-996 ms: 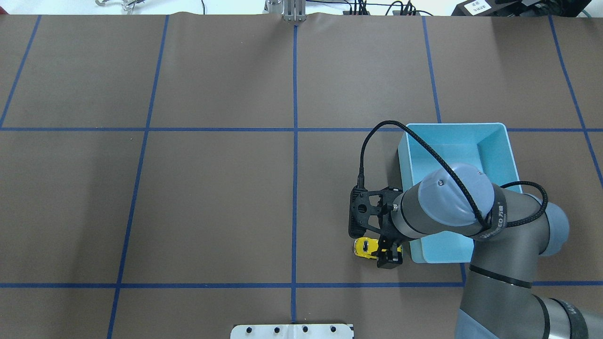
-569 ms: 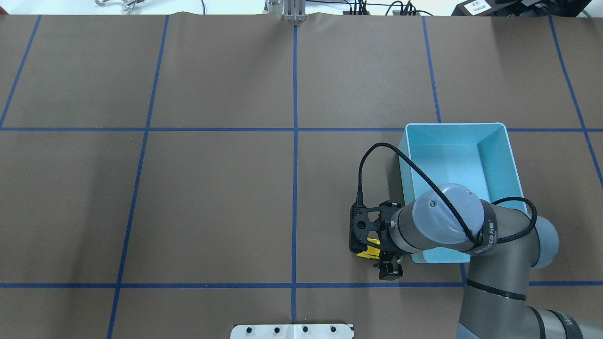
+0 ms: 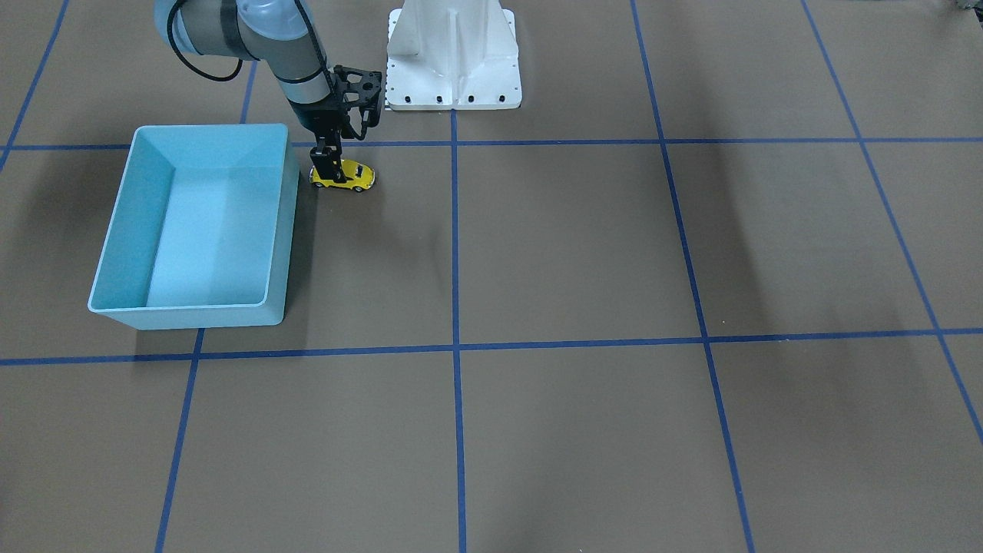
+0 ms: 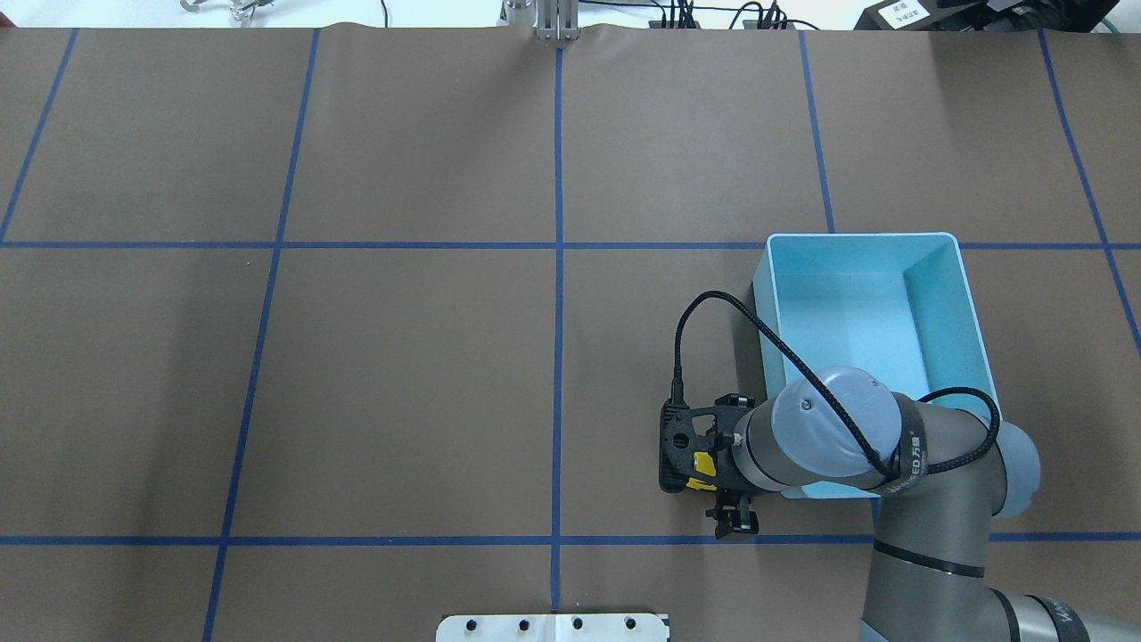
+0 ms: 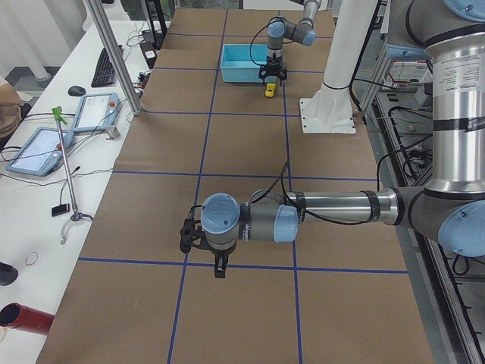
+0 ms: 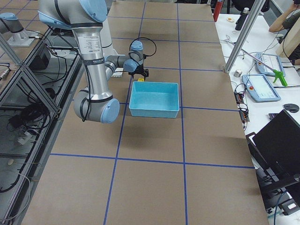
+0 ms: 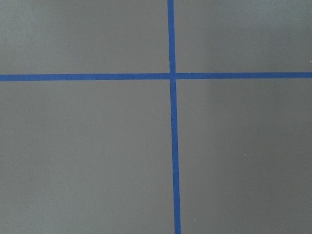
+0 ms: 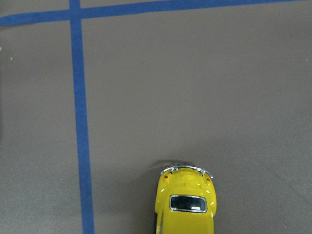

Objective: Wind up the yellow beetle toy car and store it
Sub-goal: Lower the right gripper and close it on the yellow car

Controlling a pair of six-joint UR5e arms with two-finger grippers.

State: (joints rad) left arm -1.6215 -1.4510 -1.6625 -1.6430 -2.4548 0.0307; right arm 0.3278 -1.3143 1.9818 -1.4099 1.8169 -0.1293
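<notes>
The yellow beetle toy car [image 3: 349, 178] stands on its wheels on the brown table, just beside the blue bin's [image 3: 286, 230] corner nearest the robot base. My right gripper [image 3: 326, 165] is down at the car, open, its fingers either side of the body. One finger [image 4: 733, 524] shows on the robot's side of the car [image 4: 703, 465], which the wrist mostly covers from overhead. The right wrist view holds only the car's rear end [image 8: 185, 204]. My left gripper [image 5: 218, 267] hangs over the table's far left end. I cannot tell whether it is open or shut.
The bin [image 4: 765, 303] holds nothing. The white robot base plate [image 3: 453, 84] stands close behind the car. Blue tape lines cross the table. A side bench with tablets [image 5: 38, 148] and a metal pole [image 5: 114, 61] borders the table.
My right arm has come down and drawn slightly toward the robot, so its wrist now covers most of the car from overhead. The car has not moved.
</notes>
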